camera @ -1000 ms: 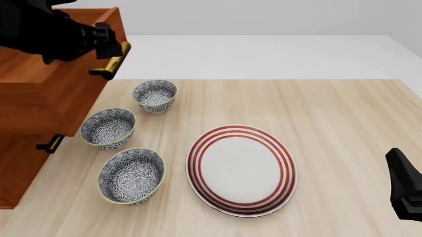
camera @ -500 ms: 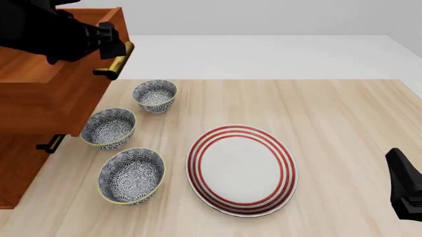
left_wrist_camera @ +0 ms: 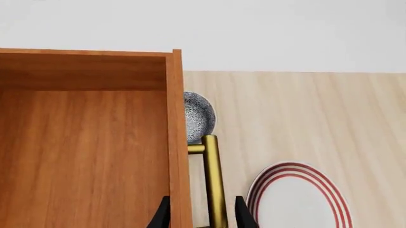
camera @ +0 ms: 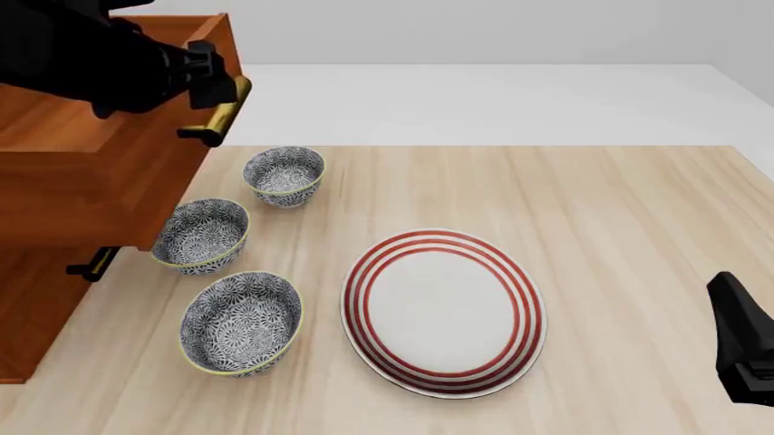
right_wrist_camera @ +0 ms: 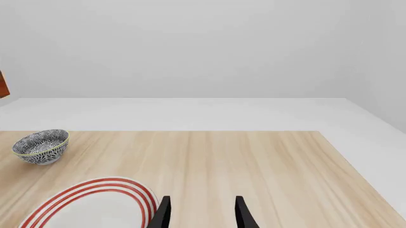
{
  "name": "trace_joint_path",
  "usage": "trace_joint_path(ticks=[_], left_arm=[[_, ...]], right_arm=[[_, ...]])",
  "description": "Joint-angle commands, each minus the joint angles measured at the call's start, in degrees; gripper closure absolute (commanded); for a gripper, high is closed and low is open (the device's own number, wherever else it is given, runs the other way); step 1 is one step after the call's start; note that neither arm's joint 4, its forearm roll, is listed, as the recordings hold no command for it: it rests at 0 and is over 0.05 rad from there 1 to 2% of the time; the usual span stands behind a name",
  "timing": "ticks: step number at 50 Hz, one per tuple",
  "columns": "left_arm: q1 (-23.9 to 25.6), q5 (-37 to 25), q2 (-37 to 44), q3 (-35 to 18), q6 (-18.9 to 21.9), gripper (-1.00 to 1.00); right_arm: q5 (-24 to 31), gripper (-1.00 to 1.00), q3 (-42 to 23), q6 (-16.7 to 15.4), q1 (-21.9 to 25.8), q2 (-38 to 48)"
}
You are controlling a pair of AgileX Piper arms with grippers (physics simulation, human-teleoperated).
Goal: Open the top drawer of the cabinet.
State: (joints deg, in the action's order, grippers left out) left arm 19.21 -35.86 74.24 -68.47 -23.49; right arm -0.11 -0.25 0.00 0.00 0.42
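Front view: top drawer (camera: 85,172) of reddish-brown wood, smooth-grained, pulled out of the cabinet (camera: 31,308) at far left, over the middle bowl. Left gripper (camera: 212,80) at its round brass bar handle (camera: 217,113). Three patterned bowls (camera: 242,322), one oval red-ringed plate (camera: 444,313). No writing legible. Right gripper (right_wrist_camera: 201,213) spread, holding nothing.

Left gripper (camera: 208,80): you see its fingertips only at the left wrist view's edge.
Cabinet (camera: 36,308): your front view cuts it off at the left.
Right gripper (right_wrist_camera: 200,213): only its tips show.
Plate (left_wrist_camera: 298,199): cut by the bottom edge.
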Motion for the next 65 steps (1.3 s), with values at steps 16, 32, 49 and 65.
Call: trace_joint_path(ticks=[16,32,49,65], left_arm=[[3.3,1.8,7.4,6.8,7.8,-1.00],[5.1,1.9,8.1,6.5,7.0,-1.00],[5.4,2.1,8.0,6.7,6.6,-1.00],[4.8,-3.2,4.1,-0.5,6.6,-1.00]], right_arm=[[0.0,-1.00,0.0,0.0,0.0,0.0],[0.0,-1.00,0.0,0.0,0.0,0.0],[0.0,-1.00,0.0,0.0,0.0,0.0],[0.0,-1.00,0.0,0.0,0.0,0.0]])
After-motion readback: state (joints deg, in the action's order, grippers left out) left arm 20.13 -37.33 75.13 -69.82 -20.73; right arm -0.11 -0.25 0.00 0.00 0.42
